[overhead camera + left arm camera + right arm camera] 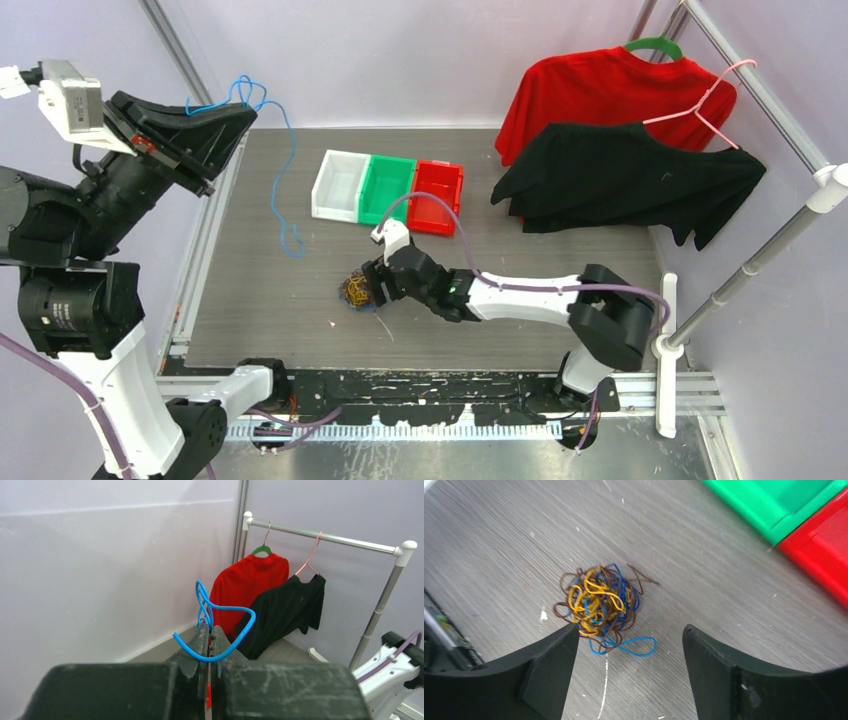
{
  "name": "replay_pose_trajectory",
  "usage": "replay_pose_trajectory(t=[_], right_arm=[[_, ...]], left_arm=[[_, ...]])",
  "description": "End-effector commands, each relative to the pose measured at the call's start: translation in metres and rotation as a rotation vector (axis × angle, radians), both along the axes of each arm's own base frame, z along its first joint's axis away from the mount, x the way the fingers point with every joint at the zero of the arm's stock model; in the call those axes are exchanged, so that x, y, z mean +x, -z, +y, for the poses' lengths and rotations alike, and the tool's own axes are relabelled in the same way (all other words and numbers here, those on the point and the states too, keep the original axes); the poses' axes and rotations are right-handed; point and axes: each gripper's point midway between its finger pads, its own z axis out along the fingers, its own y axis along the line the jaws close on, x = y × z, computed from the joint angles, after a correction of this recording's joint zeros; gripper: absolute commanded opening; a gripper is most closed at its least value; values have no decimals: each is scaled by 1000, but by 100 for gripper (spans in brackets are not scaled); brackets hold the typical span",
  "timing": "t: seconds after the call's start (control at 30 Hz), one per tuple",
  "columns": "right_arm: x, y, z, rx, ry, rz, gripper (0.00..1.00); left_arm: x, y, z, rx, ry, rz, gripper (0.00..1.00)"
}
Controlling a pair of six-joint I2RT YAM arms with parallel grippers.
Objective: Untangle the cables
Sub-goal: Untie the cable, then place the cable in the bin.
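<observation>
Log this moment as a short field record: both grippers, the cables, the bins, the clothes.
left gripper: shut on the blue cable, raised at the far left
blue cable: one end pinched, the rest trailing down toward the table
right gripper: open, low over the tangle, not gripping it
tangle: orange, brown and blue wires clumped on the table
bins: white bin, green bin, red bin, side by side
clothes: red shirt and black shirt hanging on the rack
</observation>
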Motion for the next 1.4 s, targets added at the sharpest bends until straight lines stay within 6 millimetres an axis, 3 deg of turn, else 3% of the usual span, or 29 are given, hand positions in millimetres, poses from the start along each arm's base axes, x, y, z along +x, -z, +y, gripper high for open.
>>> replay_pose_trajectory(t=[0.0, 0.13, 0.23, 0.4, 0.6, 0.93, 1.37], right_arm=[[6, -79, -11, 151, 35, -99, 84], [10, -121, -26, 219, 60, -132, 94], [22, -147, -43, 283, 111, -152, 98], [54, -165, -72, 372, 217, -131, 99], [92, -152, -97, 356, 348, -90, 98], [119, -120, -95, 293, 426, -41, 96], [137, -105, -95, 233, 475, -48, 94]], left_arm=[[20, 23, 0, 5, -10, 47, 0], [34, 56, -2, 19, -1, 129, 0], [50, 93, -4, 36, 10, 221, 0], [81, 153, -2, 92, -12, 333, 0], [125, 202, 0, 146, -28, 428, 0], [186, 244, -3, 223, -31, 511, 0], [290, 271, 2, 337, -102, 465, 0]])
